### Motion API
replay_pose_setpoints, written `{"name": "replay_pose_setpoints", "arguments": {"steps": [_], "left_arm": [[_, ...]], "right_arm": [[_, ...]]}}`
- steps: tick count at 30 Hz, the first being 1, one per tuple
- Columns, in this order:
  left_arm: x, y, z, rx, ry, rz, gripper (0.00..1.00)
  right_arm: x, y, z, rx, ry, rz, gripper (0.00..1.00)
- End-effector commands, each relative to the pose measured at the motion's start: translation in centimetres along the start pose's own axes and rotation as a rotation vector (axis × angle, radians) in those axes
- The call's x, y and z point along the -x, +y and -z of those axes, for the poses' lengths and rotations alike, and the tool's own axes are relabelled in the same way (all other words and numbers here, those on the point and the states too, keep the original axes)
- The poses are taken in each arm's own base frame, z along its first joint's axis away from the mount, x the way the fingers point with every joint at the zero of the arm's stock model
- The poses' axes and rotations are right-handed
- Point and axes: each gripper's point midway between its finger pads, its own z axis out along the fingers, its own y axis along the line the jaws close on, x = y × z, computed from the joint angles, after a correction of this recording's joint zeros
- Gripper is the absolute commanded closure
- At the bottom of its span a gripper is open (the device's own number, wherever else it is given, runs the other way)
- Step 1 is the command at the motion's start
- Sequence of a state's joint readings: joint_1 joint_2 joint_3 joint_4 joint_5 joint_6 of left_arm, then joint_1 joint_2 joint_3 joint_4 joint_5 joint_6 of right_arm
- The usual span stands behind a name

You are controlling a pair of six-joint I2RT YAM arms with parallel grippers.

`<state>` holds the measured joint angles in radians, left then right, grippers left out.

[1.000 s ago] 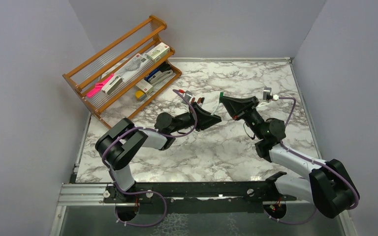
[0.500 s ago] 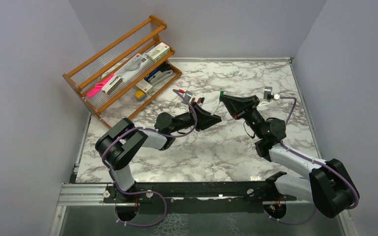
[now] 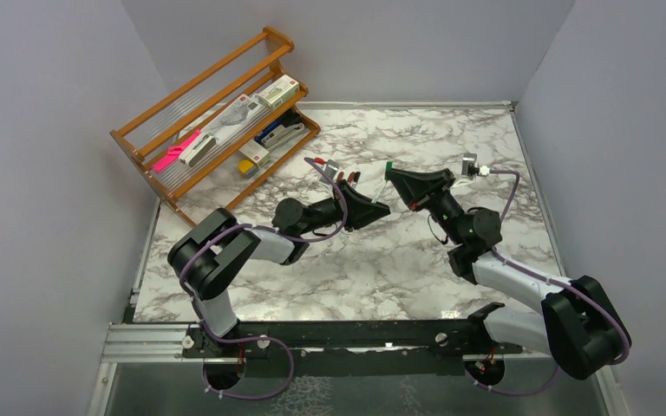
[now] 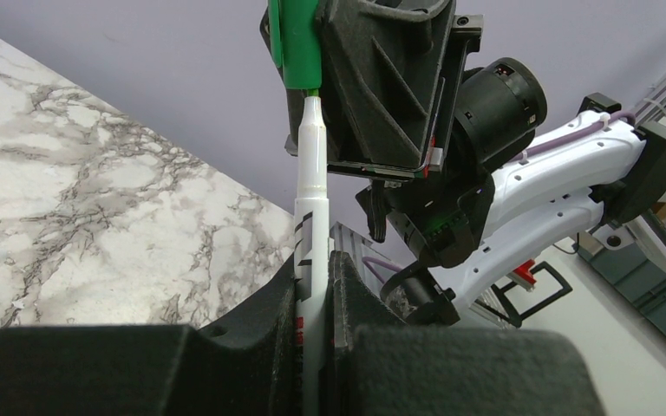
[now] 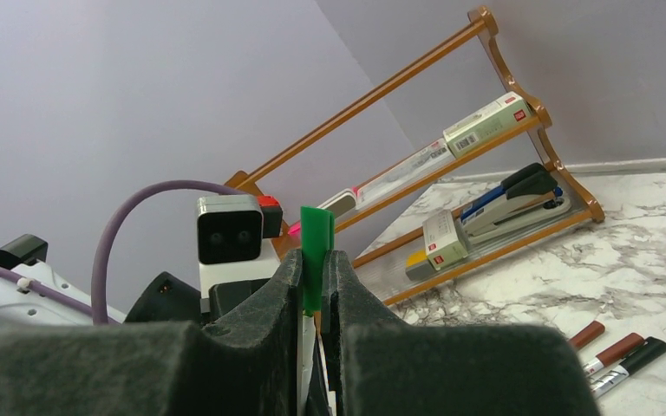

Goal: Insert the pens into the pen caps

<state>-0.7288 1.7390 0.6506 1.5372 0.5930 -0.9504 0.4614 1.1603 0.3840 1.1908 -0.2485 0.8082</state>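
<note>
Top: we count two arms. left gripper (image 3: 384, 208) and right gripper (image 3: 390, 176) meet over marble top (image 3: 381, 269). One wooden rack (image 3: 217, 113) rear left. Right arm nudged slightly left since earlier frame.
Left wrist: we see fingers pinching one white pen (image 4: 310, 225), tip at green cap (image 4: 299, 43) mouth.
Right wrist: textured fingers pinch green cap. One brown cap (image 5: 586, 334) and two spare pens (image 5: 629, 354) lie on marble.
</note>
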Motion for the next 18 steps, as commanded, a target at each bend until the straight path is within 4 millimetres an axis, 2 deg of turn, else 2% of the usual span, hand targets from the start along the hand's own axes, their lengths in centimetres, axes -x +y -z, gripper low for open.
{"name": "replay_pose_setpoints", "arguments": {"steps": [1,13,18], "left_arm": [[4.1,-5.1,-0.6,-0.187,-0.142,-0.163,1.00],[4.9,-4.3,-1.4,-0.166,-0.180,-0.160,1.00],[5.6,-5.0,-1.7,-0.190,-0.190,-0.174,1.00]], "right_arm": [[0.1,0.9,0.4,0.037,-0.002,-0.002,0.99],[-1.0,0.6,1.4,0.040,0.017,-0.030,0.99],[-1.8,-0.1,1.8,0.005,0.048,-0.020,0.99]]}}
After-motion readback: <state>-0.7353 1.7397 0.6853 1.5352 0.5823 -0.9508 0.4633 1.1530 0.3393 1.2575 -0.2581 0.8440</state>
